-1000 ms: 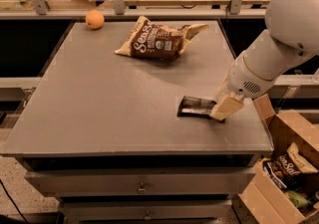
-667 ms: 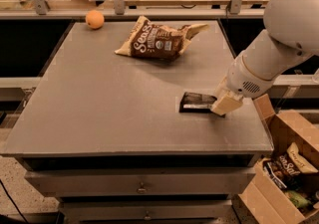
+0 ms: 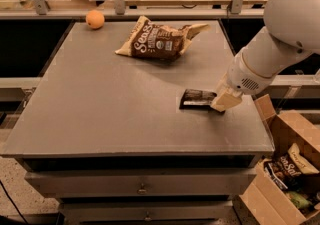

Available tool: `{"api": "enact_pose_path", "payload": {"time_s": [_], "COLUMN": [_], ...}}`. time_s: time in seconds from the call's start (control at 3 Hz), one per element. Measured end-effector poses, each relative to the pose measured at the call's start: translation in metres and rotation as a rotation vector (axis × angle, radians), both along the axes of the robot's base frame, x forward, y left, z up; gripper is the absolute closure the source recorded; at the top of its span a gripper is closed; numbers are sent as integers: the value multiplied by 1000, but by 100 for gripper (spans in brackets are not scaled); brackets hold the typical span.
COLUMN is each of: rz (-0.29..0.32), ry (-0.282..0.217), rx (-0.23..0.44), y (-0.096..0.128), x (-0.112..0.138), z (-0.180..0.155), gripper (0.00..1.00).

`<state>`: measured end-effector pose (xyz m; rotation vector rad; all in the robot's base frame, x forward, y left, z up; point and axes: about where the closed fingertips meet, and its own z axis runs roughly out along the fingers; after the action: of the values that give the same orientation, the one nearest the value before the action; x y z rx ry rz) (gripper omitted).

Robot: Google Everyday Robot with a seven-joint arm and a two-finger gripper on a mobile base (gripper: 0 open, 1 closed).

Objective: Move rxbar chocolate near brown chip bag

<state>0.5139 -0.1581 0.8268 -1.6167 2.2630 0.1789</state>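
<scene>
The rxbar chocolate is a small flat dark wrapper with pale lettering, lying on the grey table toward its right front. My gripper sits at the bar's right end, on the end of the white arm that reaches in from the right. The bar's right end is hidden behind the cream fingers. The brown chip bag lies puffy with white lettering at the table's back middle, well apart from the bar.
An orange fruit sits at the table's back left corner. A cardboard box with smaller snack bags stands on the floor at the right. A railing with posts runs behind the table. Drawers are under the tabletop.
The bar and my gripper have shifted slightly away from the table's front edge, toward the back. The chip bag and orange have not moved.
</scene>
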Motion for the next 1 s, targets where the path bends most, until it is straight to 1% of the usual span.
{"api": "enact_pose_path", "payload": {"time_s": [0.33,0.67,1.0], "rz": [-39,-83,-120], "ry": [-43,-62,-75], "rx": [-17,-19,-11], "y": [2,0,1], "x": [15,33,54], "z": [16,25,26], "gripper": [100,100,100]}}
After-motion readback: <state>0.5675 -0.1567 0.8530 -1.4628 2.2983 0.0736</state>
